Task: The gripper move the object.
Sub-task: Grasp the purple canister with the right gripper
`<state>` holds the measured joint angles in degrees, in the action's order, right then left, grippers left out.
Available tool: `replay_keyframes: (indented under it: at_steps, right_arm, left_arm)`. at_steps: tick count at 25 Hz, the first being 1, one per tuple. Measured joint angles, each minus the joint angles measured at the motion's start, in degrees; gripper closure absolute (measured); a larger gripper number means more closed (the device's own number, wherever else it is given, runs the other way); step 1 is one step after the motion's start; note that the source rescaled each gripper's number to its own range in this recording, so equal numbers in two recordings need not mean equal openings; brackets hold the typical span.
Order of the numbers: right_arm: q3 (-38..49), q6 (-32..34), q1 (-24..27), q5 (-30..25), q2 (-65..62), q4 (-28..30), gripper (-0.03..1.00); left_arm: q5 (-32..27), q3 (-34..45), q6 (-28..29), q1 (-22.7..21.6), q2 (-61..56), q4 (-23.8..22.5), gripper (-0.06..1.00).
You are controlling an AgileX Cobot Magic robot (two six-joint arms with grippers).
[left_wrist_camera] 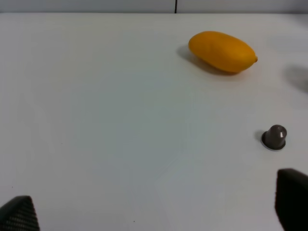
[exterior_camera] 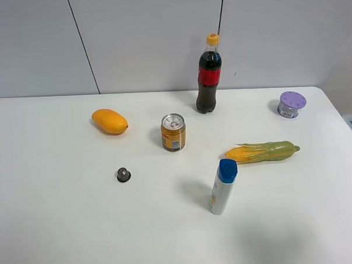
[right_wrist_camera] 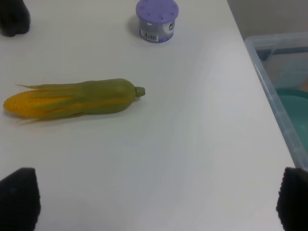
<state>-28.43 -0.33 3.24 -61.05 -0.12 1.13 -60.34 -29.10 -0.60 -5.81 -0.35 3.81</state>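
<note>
Your right gripper [right_wrist_camera: 154, 202] hangs spread wide and empty over the white table [exterior_camera: 52, 231]. Your left gripper [left_wrist_camera: 154, 207] is spread the same way, with nothing in it.

The squat round container with a lilac dotted lid and silvery labelled body [right_wrist_camera: 157, 20] stands upright near the far right corner, well beyond the right gripper.

Reach low and you may clip the green-husked yellow corn cob [right_wrist_camera: 72, 98] lying beside your path. An off-centre close on the round body could nudge the container toward the nearby edge, where a clear plastic bin [right_wrist_camera: 284, 91] sits.

You have one each of:
- container
- corn cob
- dark cola bottle [exterior_camera: 209, 75]
- gold drink can [exterior_camera: 173, 132]
- orange mango [exterior_camera: 110, 121]
- small dark capsule [exterior_camera: 124, 174]
- white blue-capped bottle [exterior_camera: 223, 186]
</note>
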Motion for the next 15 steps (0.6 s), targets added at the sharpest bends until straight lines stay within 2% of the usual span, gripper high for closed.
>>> replay_keyframes:
  at_steps: [15]
  right_arm:
    - [0.0,0.3,0.0,0.0,0.0,-0.2,-0.03]
  left_arm:
    - [0.0,0.0,0.0,0.0,0.0,0.0,-0.06]
